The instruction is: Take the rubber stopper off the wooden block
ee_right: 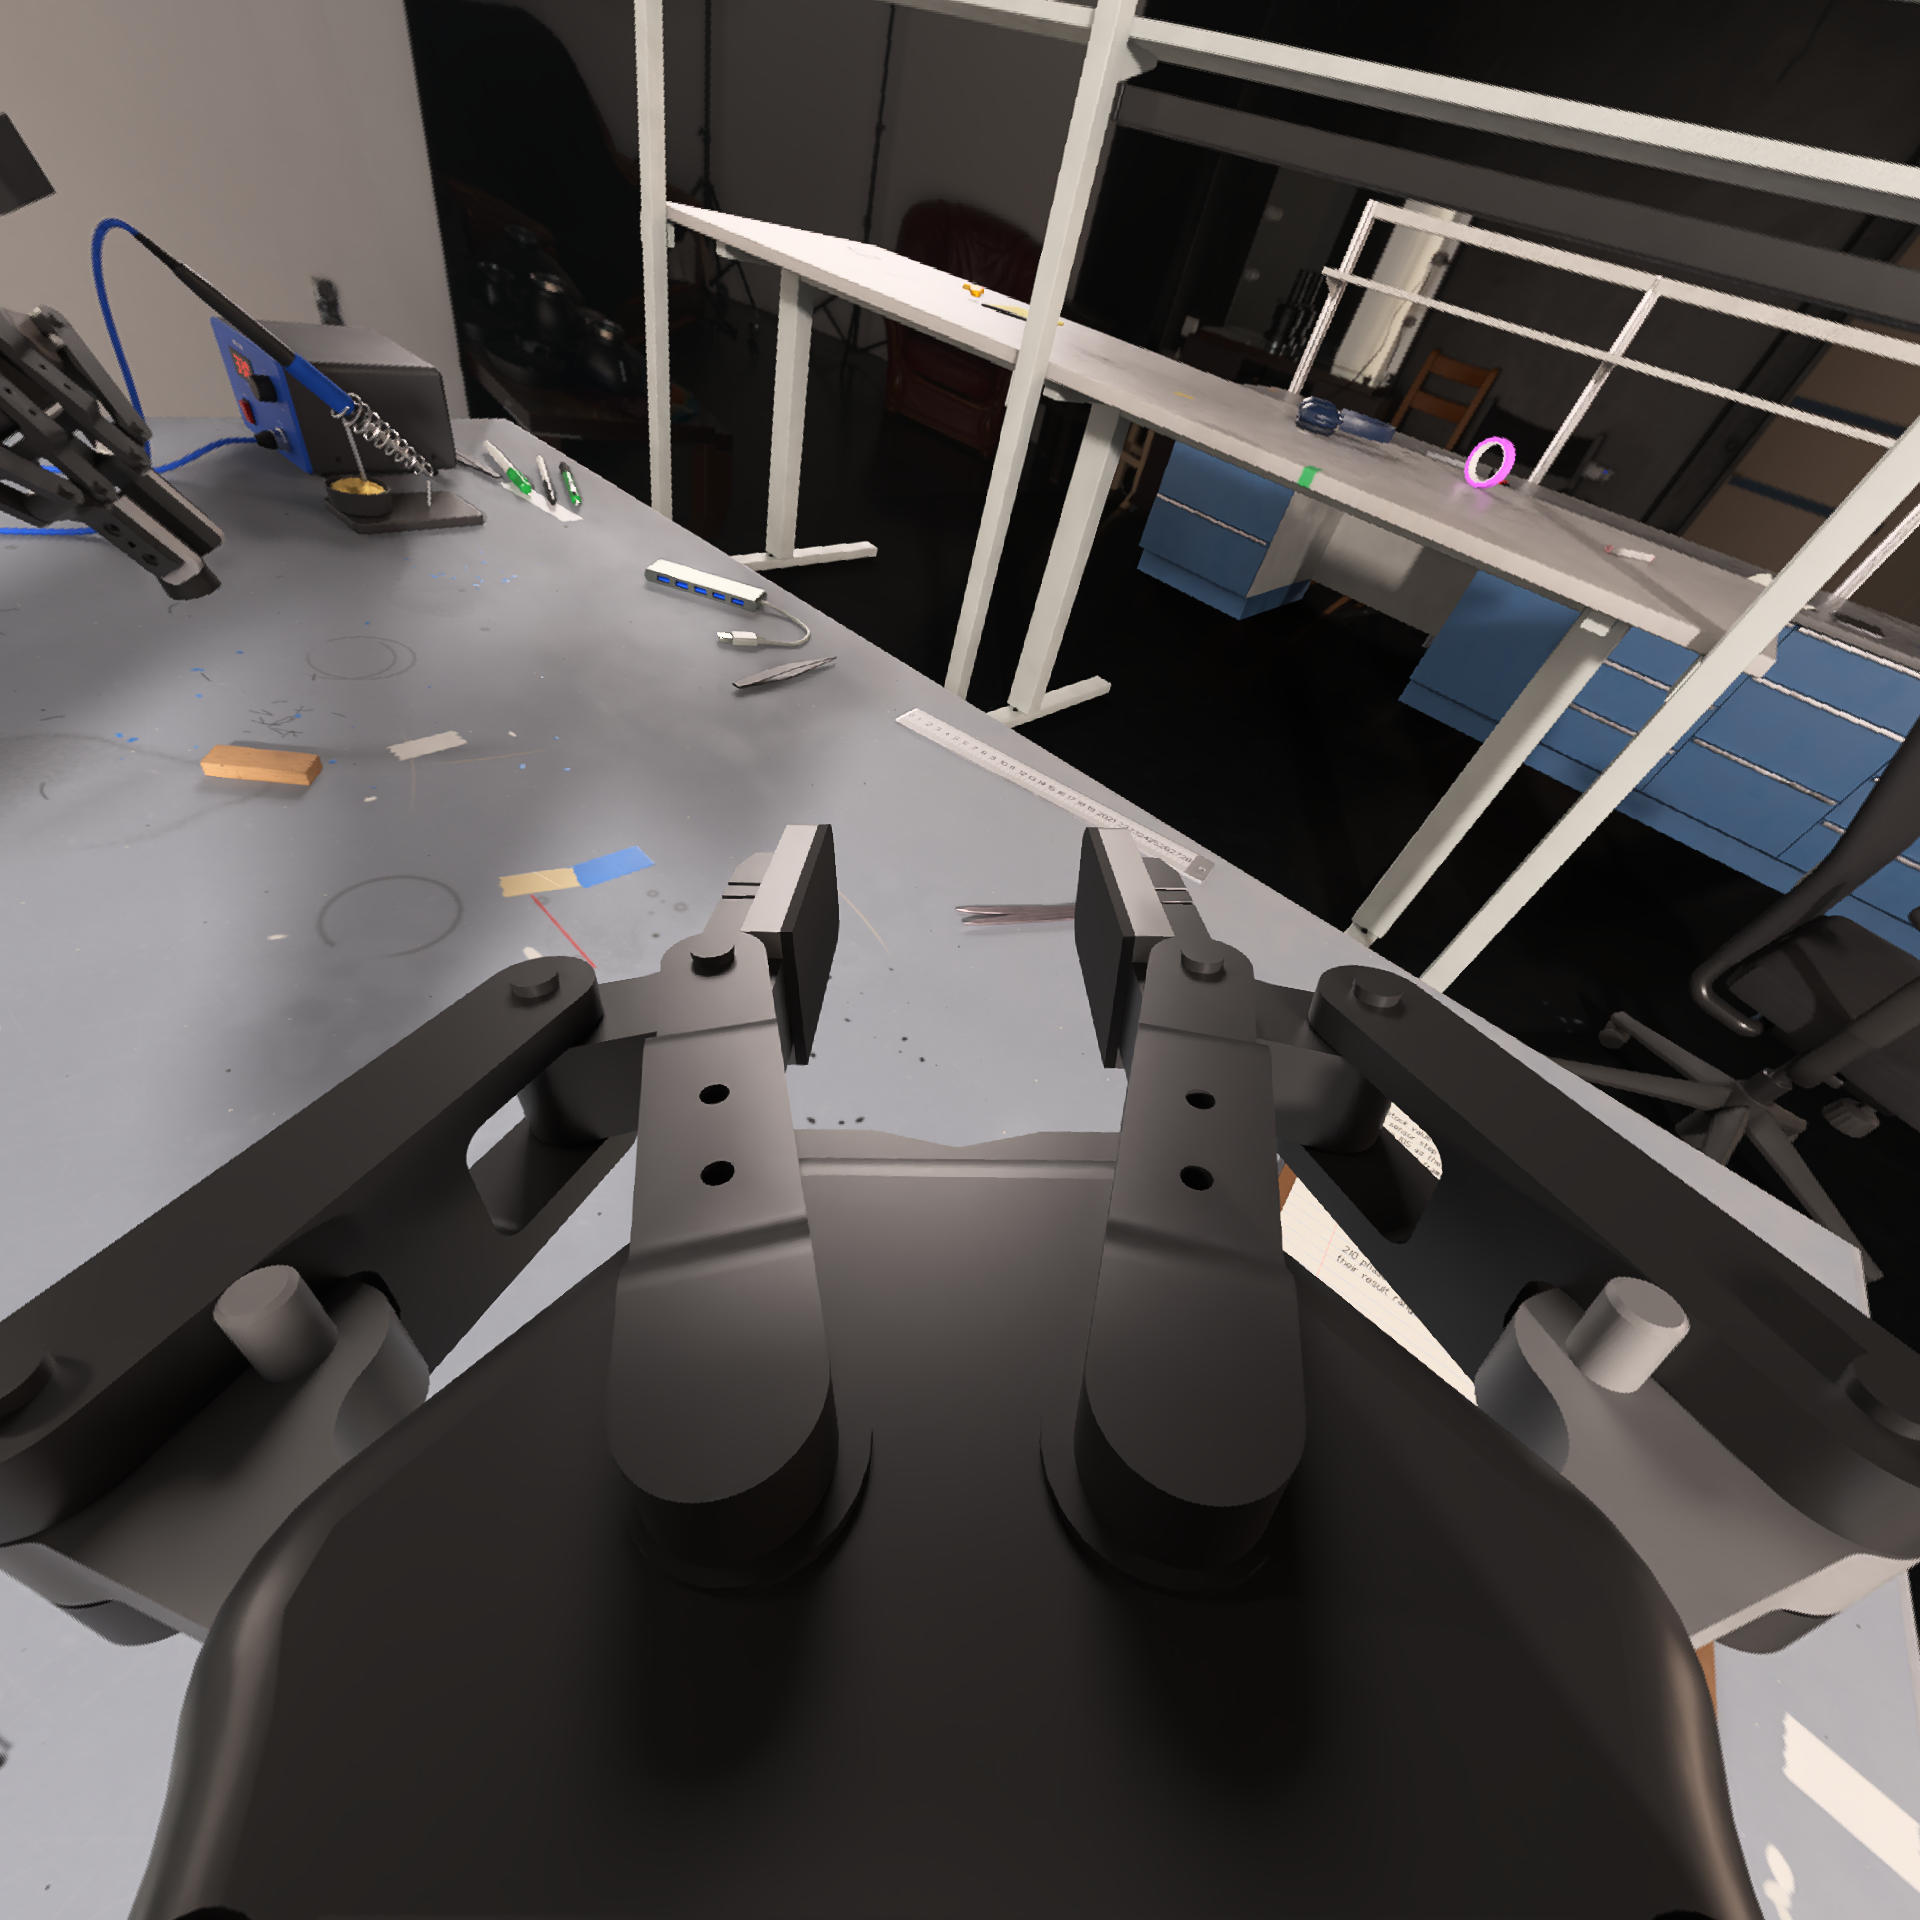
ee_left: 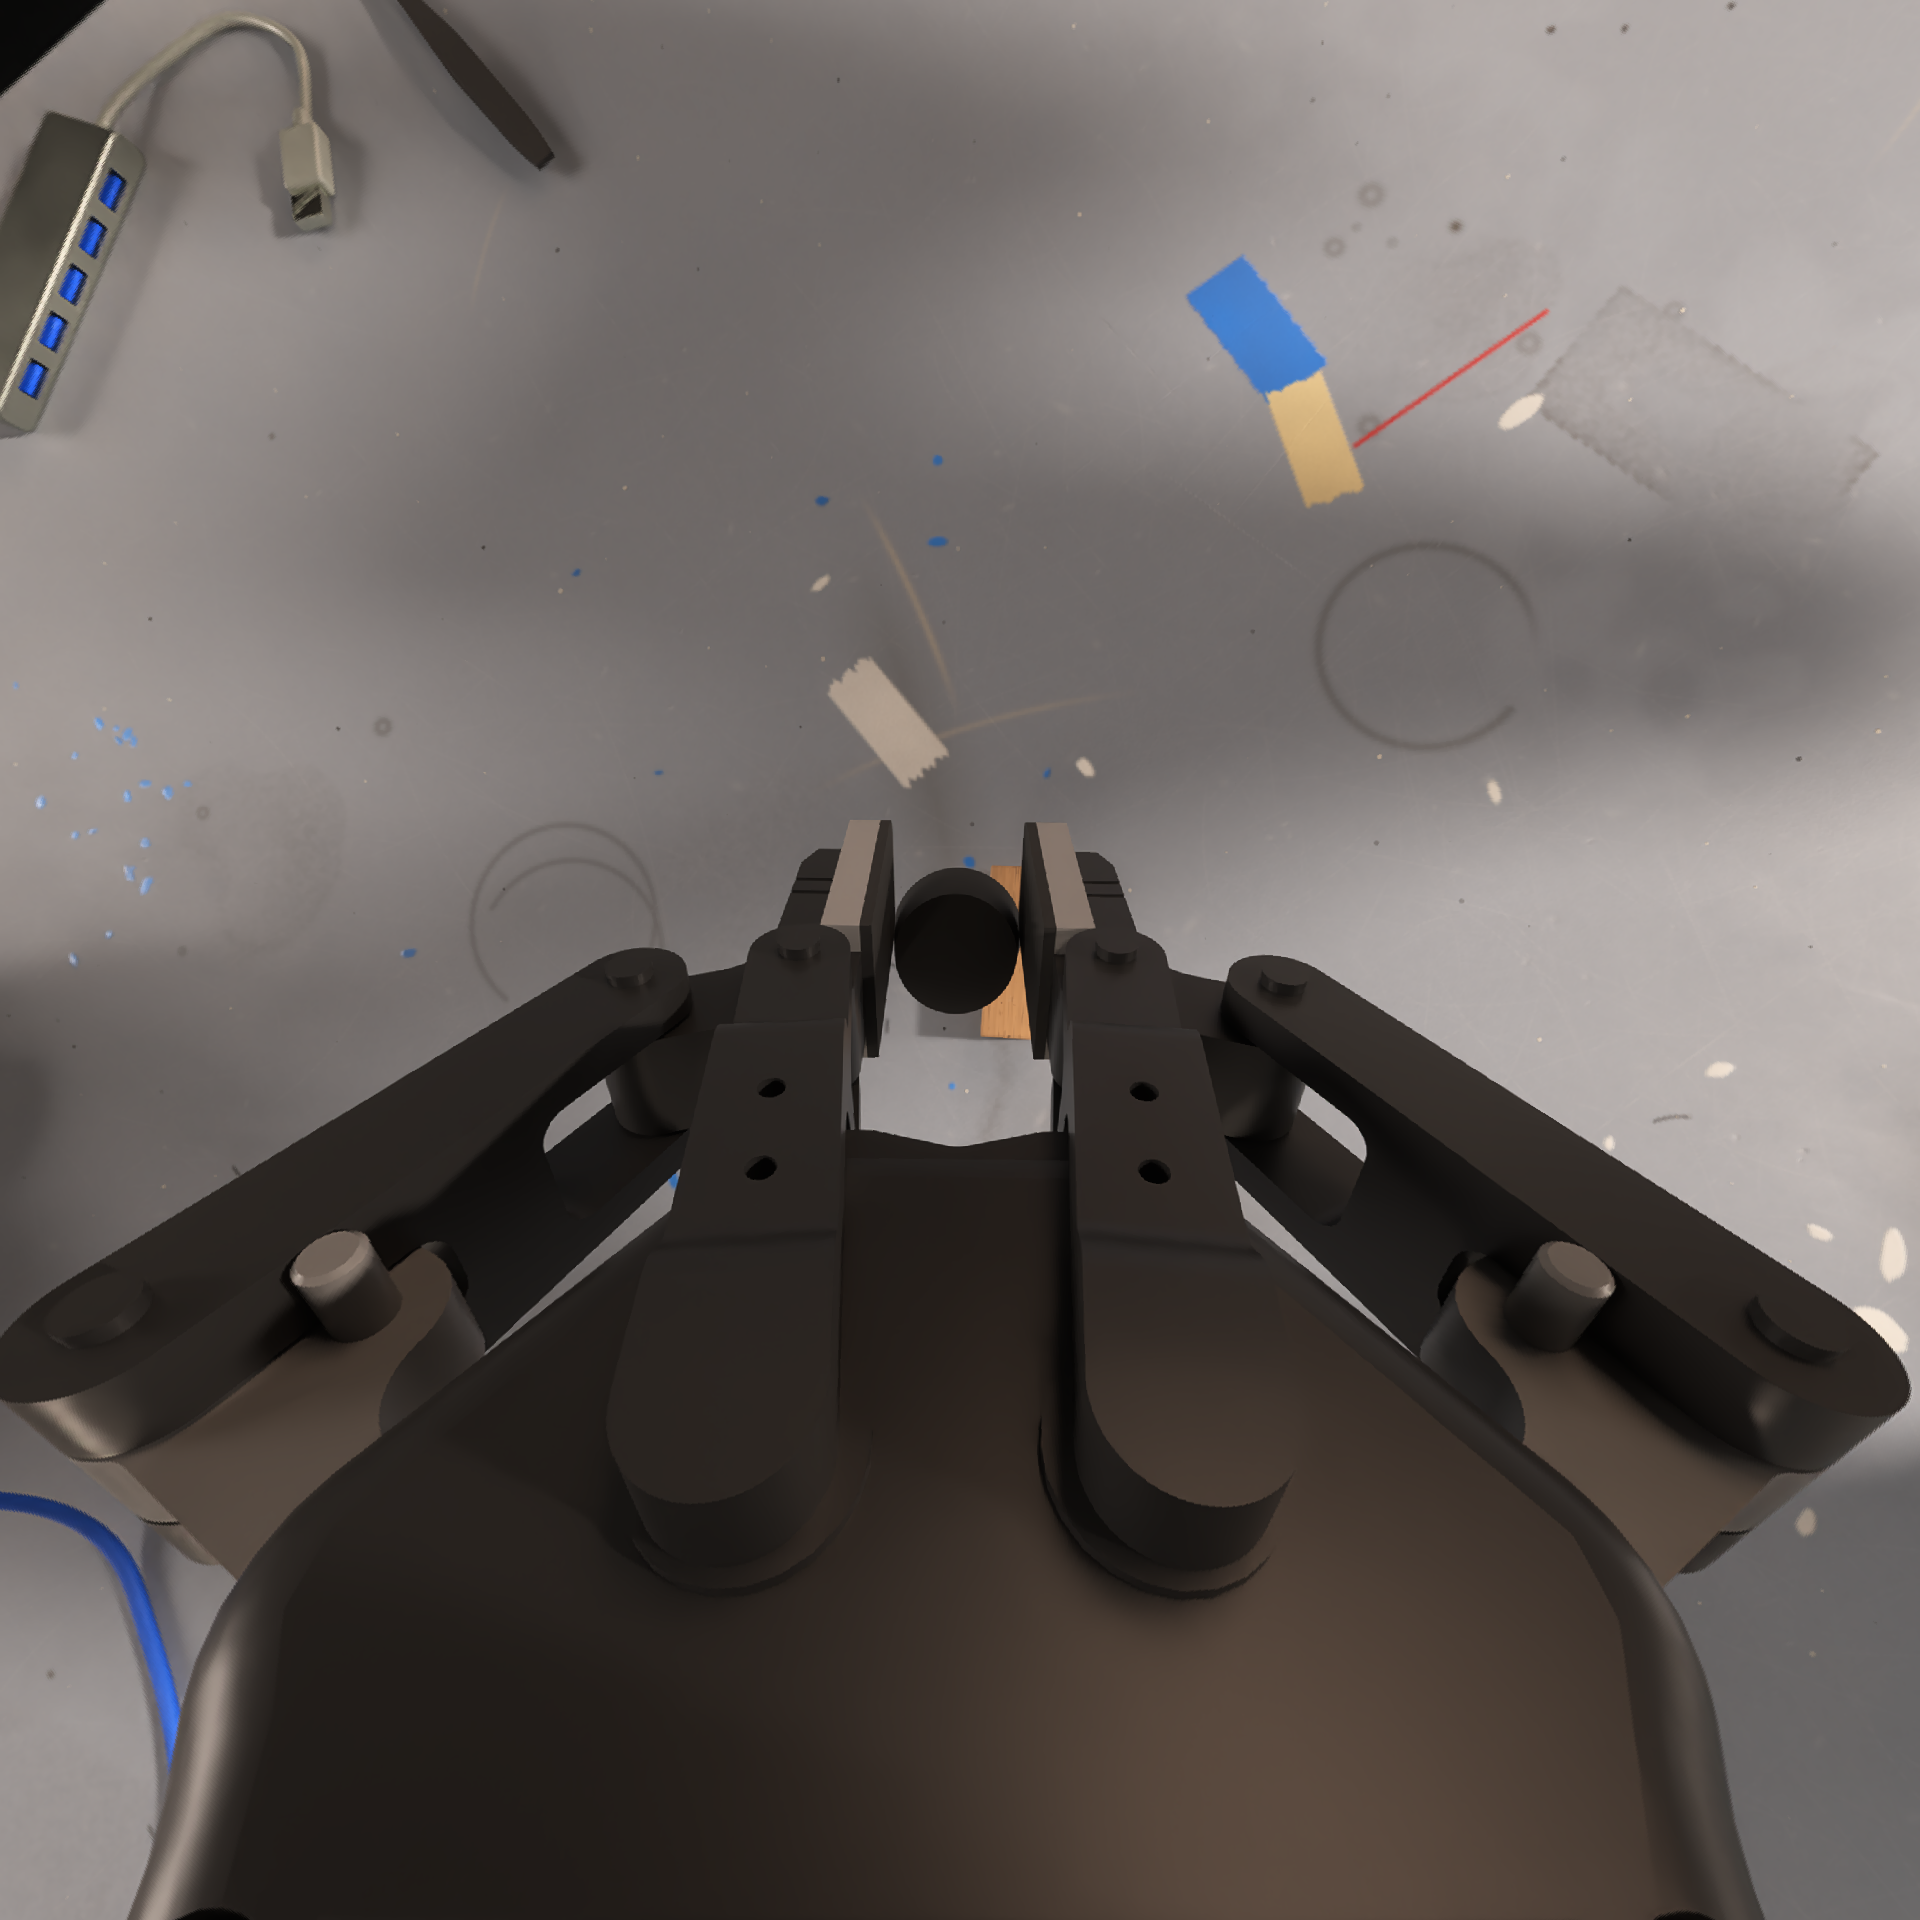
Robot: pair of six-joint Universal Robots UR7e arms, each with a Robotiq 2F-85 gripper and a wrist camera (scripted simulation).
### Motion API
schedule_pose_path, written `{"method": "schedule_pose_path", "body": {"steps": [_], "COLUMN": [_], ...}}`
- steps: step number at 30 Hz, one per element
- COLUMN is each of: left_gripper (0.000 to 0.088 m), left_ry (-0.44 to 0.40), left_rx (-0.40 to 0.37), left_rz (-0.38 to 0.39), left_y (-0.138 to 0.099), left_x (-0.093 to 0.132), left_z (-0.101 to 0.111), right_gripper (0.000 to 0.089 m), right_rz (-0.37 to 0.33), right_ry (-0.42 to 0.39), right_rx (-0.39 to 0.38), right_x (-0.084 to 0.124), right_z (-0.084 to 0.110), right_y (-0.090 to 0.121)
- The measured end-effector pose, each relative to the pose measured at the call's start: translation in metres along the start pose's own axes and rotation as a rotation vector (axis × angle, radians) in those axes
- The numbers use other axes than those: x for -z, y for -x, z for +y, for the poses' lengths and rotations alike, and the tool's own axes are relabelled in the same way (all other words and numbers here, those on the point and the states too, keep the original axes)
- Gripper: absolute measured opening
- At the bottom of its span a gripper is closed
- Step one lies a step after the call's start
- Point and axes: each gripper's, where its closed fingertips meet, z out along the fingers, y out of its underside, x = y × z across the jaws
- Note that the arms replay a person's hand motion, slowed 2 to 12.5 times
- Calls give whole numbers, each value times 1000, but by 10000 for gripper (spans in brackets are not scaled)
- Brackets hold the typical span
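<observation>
My left gripper (ee_left: 956,883) is shut on the black rubber stopper (ee_left: 956,940), gripping its round sides. Far below it, a sliver of the wooden block (ee_left: 1006,1008) shows by the right finger. In the right wrist view the left gripper (ee_right: 182,566) hangs high over the grey table at far left with the stopper (ee_right: 195,584) at its tips. The wooden block (ee_right: 260,767) lies flat on the table, apart from the stopper and bare on top. My right gripper (ee_right: 956,914) is open and empty above the table's near right part.
A USB hub (ee_left: 68,281) and tweezers (ee_left: 488,94) lie at the far left. Blue and tan tape (ee_left: 1278,374) sticks to the table. A soldering station (ee_right: 332,395), pens, a ruler (ee_right: 1049,795) along the table edge and small tweezers (ee_right: 1013,914) are on the table.
</observation>
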Motion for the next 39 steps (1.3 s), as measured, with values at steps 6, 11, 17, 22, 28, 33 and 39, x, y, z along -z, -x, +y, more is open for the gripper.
{"method": "schedule_pose_path", "body": {"steps": [6, 11, 17, 22, 28, 33, 39], "left_gripper": [222, 222, 222, 222, 222, 222, 222], "left_ry": [-22, -41, -66, -87, -113, -135, -162], "left_rx": [-10, -18, -28, -36, -47, -58, -73], "left_rz": [-5, -7, -6, -2, 5, 13, 24], "left_y": [-2, -4, -8, -12, -19, -25, -34], "left_x": [7, 13, 21, 27, 34, 39, 45], "left_z": [-7, -14, -22, -29, -37, -45, -53], "right_gripper": [419, 419, 419, 419, 419, 419, 419], "right_rz": [3, 5, 8, 10, 12, 15, 19], "right_ry": [0, -2, -7, -12, -18, -23, -28], "right_rx": [-1, -3, -7, -12, -18, -22, -26], "right_x": [1, 1, 3, 4, 6, 8, 10], "right_z": [0, 0, 0, -1, -2, -2, -3], "right_y": [-1, -2, -3, -4, -6, -7, -9]}}
